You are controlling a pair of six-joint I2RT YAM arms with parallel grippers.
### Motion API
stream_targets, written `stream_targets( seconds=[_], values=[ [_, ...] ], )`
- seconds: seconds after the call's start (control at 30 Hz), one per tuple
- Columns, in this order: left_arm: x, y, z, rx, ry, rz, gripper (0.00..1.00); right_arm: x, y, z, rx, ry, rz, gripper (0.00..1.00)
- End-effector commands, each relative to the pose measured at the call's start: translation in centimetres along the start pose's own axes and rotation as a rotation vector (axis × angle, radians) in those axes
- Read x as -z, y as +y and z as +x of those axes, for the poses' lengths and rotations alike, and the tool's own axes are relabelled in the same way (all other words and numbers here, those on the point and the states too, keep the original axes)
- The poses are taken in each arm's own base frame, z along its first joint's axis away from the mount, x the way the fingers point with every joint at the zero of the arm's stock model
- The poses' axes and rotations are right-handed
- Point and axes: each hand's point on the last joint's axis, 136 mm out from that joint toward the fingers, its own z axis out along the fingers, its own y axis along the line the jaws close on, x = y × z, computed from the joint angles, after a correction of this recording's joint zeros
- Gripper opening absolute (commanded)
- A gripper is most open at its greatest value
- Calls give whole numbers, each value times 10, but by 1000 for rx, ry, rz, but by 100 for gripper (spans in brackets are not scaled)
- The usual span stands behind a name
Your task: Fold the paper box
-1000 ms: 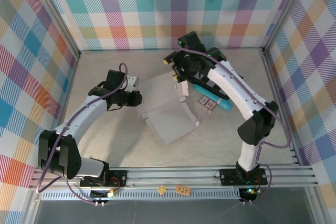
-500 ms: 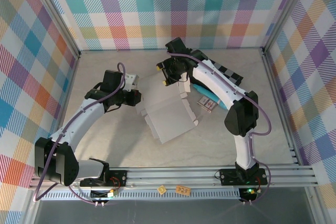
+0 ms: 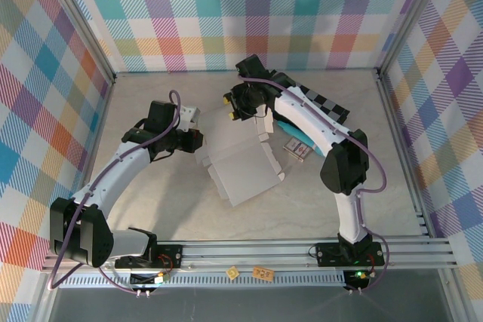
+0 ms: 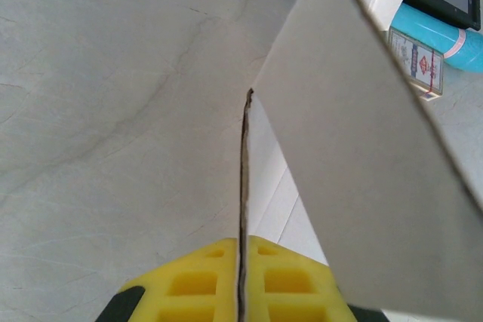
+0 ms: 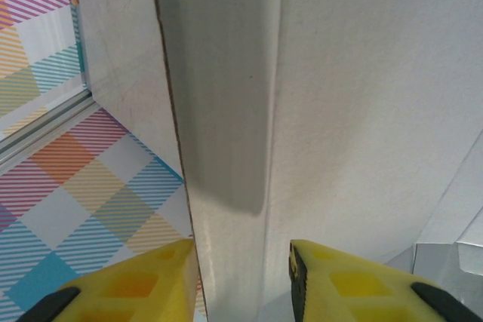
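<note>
- The paper box [image 3: 240, 175], a plain white die-cut sheet with some flaps raised, lies askew at centre frame on the pale tabletop [image 3: 151, 201], its long axis running from upper centre toward lower right.
- The left end effector [image 3: 198, 142] meets the box at its left edge. In the left wrist view its yellow fingers [image 4: 241, 265] are pressed fully together on a thin upright cardboard edge.
- The right end effector [image 3: 230, 108] sits at the box's upper edge, reaching in from the upper right. In the right wrist view its jaws [image 5: 241, 277] stand partly apart, astride a raised white panel, one pad against the card and the other just off it.
- Both arms are at the box. The next crease likely turns on the panel standing between the right jaws, which rises upward in frame from the sheet's flat base.
- The card looks thin and matte, with a soft fold line.
</note>
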Motion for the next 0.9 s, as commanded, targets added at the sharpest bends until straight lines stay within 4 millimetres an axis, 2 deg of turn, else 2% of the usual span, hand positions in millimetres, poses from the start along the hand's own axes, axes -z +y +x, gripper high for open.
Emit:
stream_targets(
  seconds=[0.0, 0.3, 0.47, 0.57, 0.6, 0.67, 0.73, 0.8, 0.87],
  values=[
    [11, -7, -12, -33, -49, 14, 0, -6, 5, 7, -21, 16, -8, 33],
    [12, -8, -14, -34, -56, 17, 0, -12, 1, 6, -22, 15, 5, 20],
    [13, -8, -14, -34, -64, 17, 0, -11, 1, 7, -17, 16, 4, 4],
    [17, -9, -18, -22, -81, 14, 0, -10, 0, 6, -22, 13, 6, 0],
    [20, -10, -21, -12, -93, 14, 7, -9, 2, 6, -22, 9, 1, 0],
    [34, -15, -33, 41, -147, 19, 30, -6, 5, 4, -21, -7, -17, 0],
    [52, -22, -47, 120, -229, 38, 42, -5, 9, 1, -29, -17, -37, 0],
    [74, -29, -61, 250, -314, 70, 49, -4, 12, -1, -38, -24, -51, 0],
    [91, -41, -70, 356, -370, 136, 51, -3, 15, -2, -40, -28, -63, 0]
  ],
)
